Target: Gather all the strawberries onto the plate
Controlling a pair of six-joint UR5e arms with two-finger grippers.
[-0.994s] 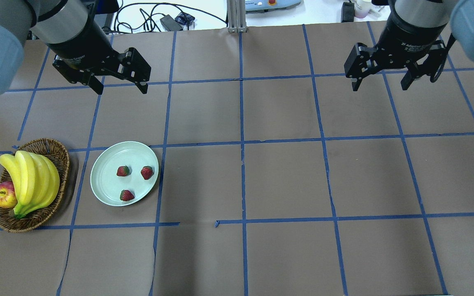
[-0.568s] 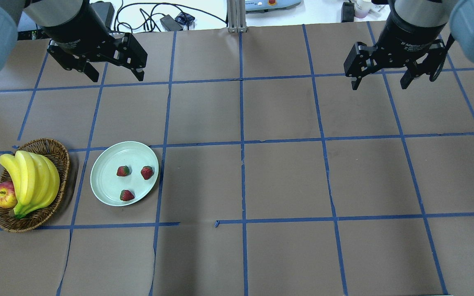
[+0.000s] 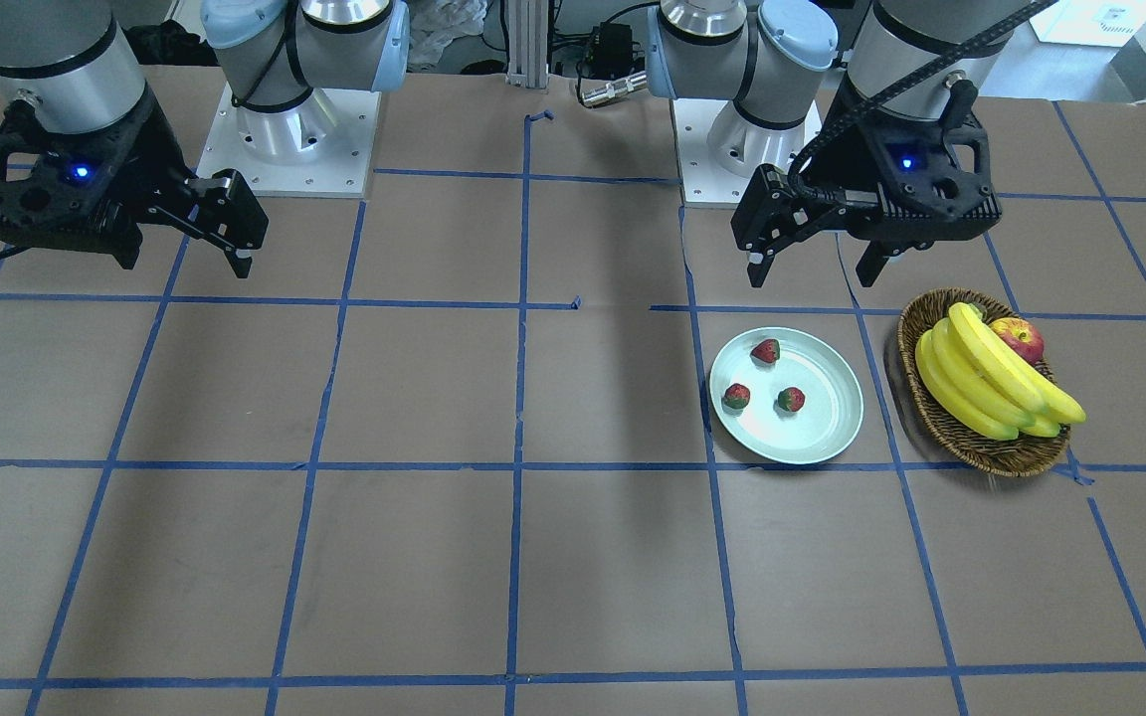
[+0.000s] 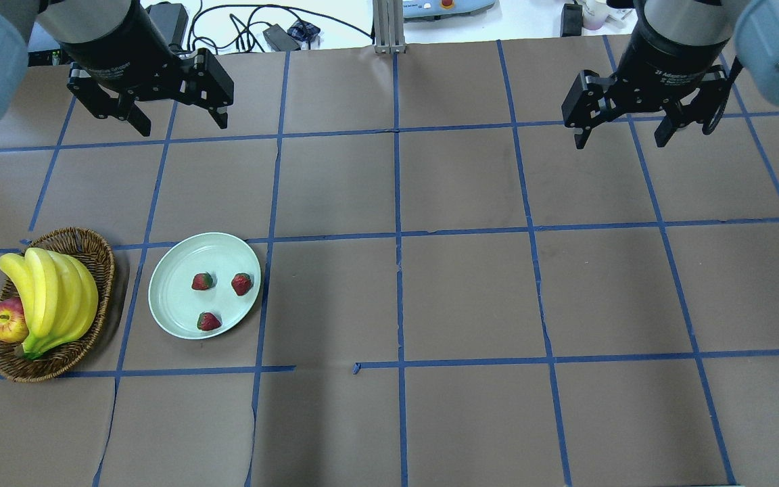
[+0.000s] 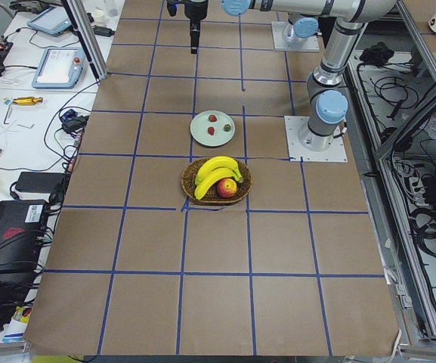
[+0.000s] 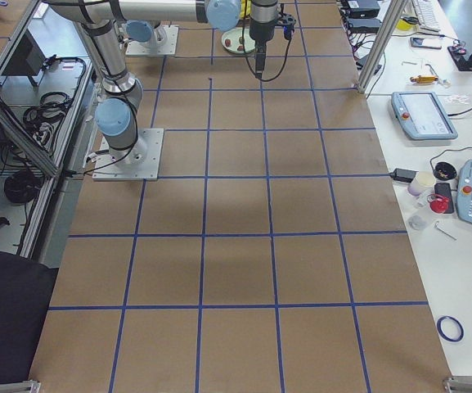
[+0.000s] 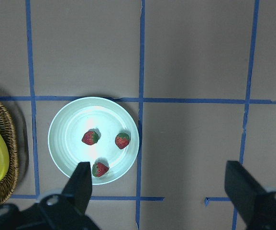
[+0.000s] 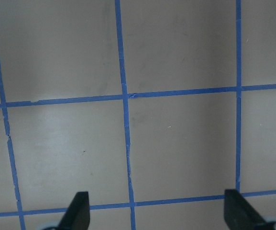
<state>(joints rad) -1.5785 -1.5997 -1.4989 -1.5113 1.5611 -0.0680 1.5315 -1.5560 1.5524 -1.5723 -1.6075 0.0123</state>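
Three small red strawberries (image 4: pixel 202 281) (image 4: pixel 242 283) (image 4: pixel 209 321) lie inside the round pale mint plate (image 4: pixel 168 301) at the table's left. They also show in the front view (image 3: pixel 765 350) and the left wrist view (image 7: pixel 90 137), lying on the plate (image 7: pixel 66 139). My left gripper (image 4: pixel 181 123) is open and empty, high above the table, beyond the plate. My right gripper (image 4: pixel 621 141) is open and empty, high over bare table at the far right. Both show in the front view, left gripper (image 3: pixel 812 276) and right gripper (image 3: pixel 183 264).
A brown wicker basket (image 4: pixel 102 251) stands just left of the plate and holds a bunch of bananas (image 4: pixel 51 297) and a red-yellow apple (image 4: pixel 7 321). The table is brown paper with a blue tape grid. Cables and devices lie beyond its far edge.
My left gripper has drawn back toward the far edge, farther from the plate. My right gripper has barely shifted. The strawberries and plate have not moved.
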